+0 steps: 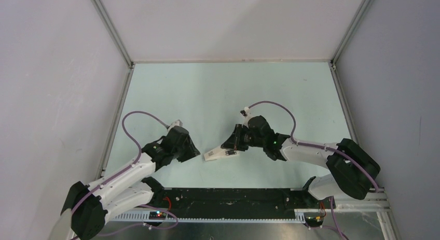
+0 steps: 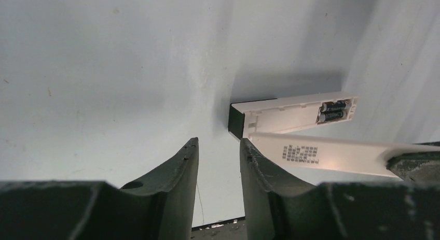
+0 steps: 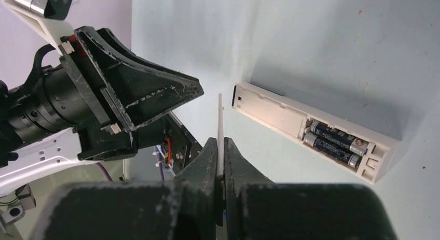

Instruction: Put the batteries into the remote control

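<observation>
The white remote control (image 3: 290, 115) lies on the table with its back open and its dark end (image 2: 236, 121) toward my left gripper. The two batteries (image 3: 334, 141) sit side by side in its compartment, which also shows in the left wrist view (image 2: 333, 110). My right gripper (image 3: 220, 144) is shut on the thin white battery cover (image 3: 220, 121), held on edge just beside the remote. The cover's printed face shows in the left wrist view (image 2: 332, 154). My left gripper (image 2: 219, 144) is open and empty, just short of the remote's dark end. In the top view the remote (image 1: 215, 155) lies between both grippers.
The pale green table (image 1: 218, 95) is walled by white panels at the back and sides. A black base rail (image 1: 228, 198) with wiring runs along the near edge. The left gripper's fingers (image 3: 155, 95) stand close to the left of the cover.
</observation>
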Available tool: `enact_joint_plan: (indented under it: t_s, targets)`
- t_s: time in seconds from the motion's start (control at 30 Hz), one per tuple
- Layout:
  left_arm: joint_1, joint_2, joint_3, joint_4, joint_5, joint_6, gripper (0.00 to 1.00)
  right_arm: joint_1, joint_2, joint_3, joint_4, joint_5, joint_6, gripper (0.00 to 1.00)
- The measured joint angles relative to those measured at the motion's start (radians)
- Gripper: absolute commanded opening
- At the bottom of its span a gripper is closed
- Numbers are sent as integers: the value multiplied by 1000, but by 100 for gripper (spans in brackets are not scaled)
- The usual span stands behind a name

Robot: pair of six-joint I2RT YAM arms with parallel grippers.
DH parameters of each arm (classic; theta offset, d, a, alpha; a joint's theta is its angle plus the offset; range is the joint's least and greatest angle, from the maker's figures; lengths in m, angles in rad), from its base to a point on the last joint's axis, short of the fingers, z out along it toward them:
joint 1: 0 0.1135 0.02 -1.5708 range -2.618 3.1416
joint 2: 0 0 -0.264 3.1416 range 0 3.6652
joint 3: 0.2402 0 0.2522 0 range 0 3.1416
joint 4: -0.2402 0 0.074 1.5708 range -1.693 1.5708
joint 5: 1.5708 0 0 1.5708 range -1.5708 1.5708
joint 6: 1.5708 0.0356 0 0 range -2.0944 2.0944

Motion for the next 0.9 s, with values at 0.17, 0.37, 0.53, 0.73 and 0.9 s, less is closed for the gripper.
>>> enact_joint_plan:
  t_s: [0.17,0.37,0.53,0.73,0.9]
  targets:
    - [0,0,-4,15,26,0,42,-2,7,-21,51,13,5,0]
    - [0,-1,-19,35,53,0,43,-6,19,-43,70,26,12,0]
    - [0,-1,-27,56,71,0,43,-9,24,-61,79,34,16,0]
    - [0,-1,-33,80,89,0,45,-18,26,-88,125,43,43,0]
    - [0,0,-34,85,103,0,46,-38,33,-124,183,29,90,0]
